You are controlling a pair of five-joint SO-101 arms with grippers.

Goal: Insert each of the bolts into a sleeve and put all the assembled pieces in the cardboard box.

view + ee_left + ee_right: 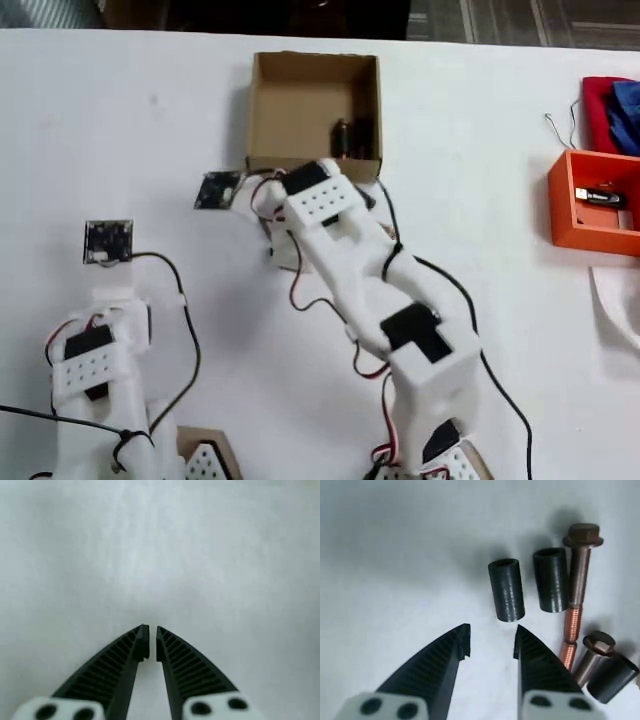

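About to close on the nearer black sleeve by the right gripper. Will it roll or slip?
Likely rolls if nudged: the nearer sleeve is a cylinder lying on its side. Its finely ridged surface probably grips well. Hollow, so probably light.

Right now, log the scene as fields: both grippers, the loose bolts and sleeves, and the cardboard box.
left gripper: shut, above white table
right gripper: open, just short of nearest black plastic sleeve
second black sleeve: beside it, no bolt inside
long copper bolt: alongside second black sleeve, not inserted
short copper bolt: touching third black sleeve; insertion unclear
brown cardboard box: open, two dark pieces inside
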